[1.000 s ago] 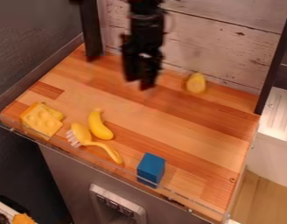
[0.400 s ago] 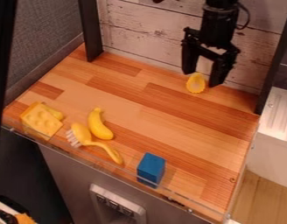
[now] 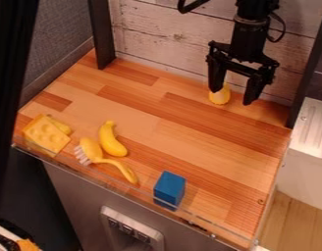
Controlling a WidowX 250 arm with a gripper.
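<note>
The black gripper [image 3: 231, 97] hangs open at the back right of the wooden counter, near the plank wall. Close to its left finger is a small yellow object [image 3: 219, 96], partly hidden behind that finger; whether they touch I cannot tell. A yellow banana [image 3: 111, 140] lies at the front left, beside a yellow brush [image 3: 112, 163] with pale bristles. Left of them a yellow cheese slice [image 3: 46, 134] rests partly over another yellow item [image 3: 61, 126]. A blue block [image 3: 170, 188] stands near the front edge.
The wooden counter [image 3: 170, 112] has a clear raised strip along its front. Dark posts [image 3: 102, 34] rise at its back corners, with a white plank wall [image 3: 167, 44] between them. A white surface [image 3: 308, 132] stands to the right.
The gripper has moved right across the back of the counter, from the middle to beside the small yellow object, and its fingers now show spread apart. The counter items have not moved.
</note>
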